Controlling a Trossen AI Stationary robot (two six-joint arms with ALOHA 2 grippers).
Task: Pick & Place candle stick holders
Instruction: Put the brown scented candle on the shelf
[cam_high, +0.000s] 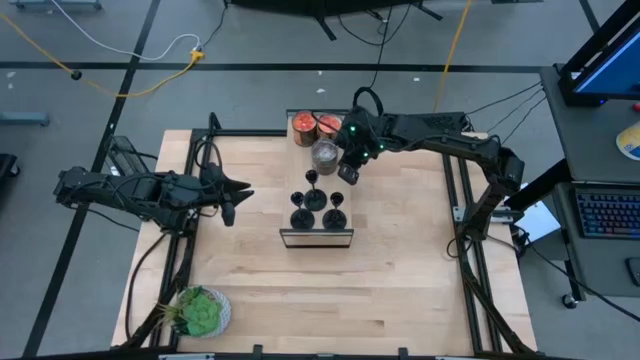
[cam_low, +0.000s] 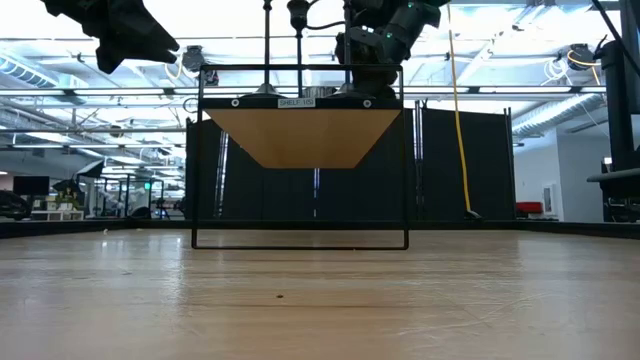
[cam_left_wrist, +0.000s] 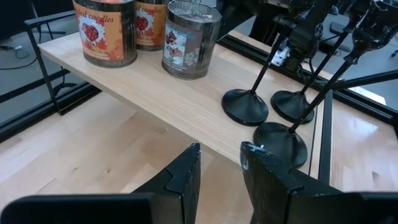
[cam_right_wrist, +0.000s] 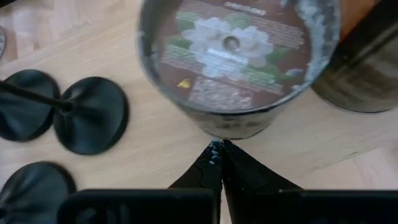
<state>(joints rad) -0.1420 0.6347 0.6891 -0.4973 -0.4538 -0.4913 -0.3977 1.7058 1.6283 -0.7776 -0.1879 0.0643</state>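
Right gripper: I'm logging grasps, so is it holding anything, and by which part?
Nothing. The right gripper is shut on air beside the grey jar; the holders stand untouched.

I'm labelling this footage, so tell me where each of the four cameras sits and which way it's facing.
High: overhead, straight down on table, both arms, left gripper waiting left.
Low: table height, level under the shelf; arms above.
Left wrist: past its fingers toward three candle holders.
Right wrist: down past the shut right gripper at the grey jar.
Shared: both wrist views show jar and holders.
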